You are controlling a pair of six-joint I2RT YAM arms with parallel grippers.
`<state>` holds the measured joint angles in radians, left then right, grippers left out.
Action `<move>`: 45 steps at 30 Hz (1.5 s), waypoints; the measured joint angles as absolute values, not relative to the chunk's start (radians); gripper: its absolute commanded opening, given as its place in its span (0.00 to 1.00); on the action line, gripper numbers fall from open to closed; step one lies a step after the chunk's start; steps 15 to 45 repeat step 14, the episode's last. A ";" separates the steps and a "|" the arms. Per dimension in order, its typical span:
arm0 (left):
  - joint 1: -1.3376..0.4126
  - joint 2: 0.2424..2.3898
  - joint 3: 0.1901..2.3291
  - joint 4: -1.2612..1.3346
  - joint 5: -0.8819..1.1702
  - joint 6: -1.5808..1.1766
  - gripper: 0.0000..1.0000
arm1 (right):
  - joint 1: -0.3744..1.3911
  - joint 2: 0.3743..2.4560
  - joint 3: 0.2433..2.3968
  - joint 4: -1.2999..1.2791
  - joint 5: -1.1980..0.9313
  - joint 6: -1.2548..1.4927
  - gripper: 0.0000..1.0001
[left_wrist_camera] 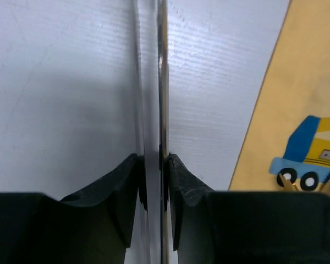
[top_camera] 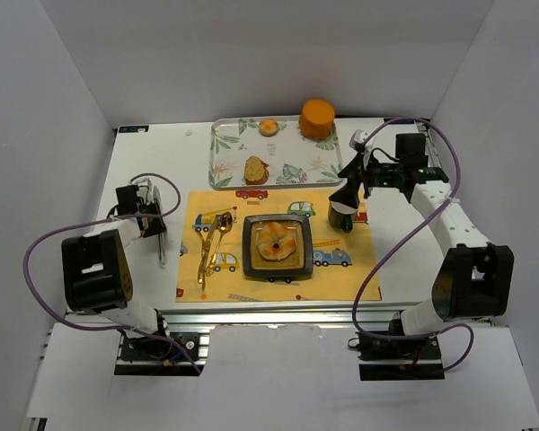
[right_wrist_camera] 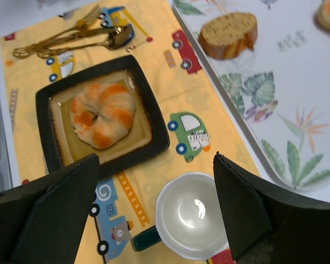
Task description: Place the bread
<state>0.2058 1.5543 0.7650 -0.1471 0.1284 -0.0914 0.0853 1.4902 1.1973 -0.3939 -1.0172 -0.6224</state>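
Top: high up, looking down on the whole yellow mat printed with cartoon cars (top_camera: 341, 283). Left wrist: very close and low, just off the mat's left edge. Right wrist: above the mat's right part, looking down. Mat shared by all.

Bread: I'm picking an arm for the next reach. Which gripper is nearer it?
Right. Right gripper is open over the mug beside the bread; left gripper holds tongs left of the mat.

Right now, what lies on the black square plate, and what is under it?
The ring-shaped golden-tan bread lies alone in the middle of the black square plate. The plate stands on the yellow placemat printed with cartoon vehicles. Whatever print is beneath the plate is covered.
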 measured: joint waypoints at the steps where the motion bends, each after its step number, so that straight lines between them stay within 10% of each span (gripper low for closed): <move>1: 0.212 1.568 0.758 -0.136 0.130 -0.084 0.41 | 0.100 1.486 1.197 -0.392 -0.982 -0.613 0.89; 10: 0.286 1.528 0.707 -0.079 0.123 -0.061 0.98 | 0.239 1.478 1.229 -0.363 -0.545 -0.364 0.89; 45: 0.293 1.475 0.706 -0.117 0.116 -0.069 0.98 | 0.245 1.486 1.267 -0.353 -0.430 -0.282 0.89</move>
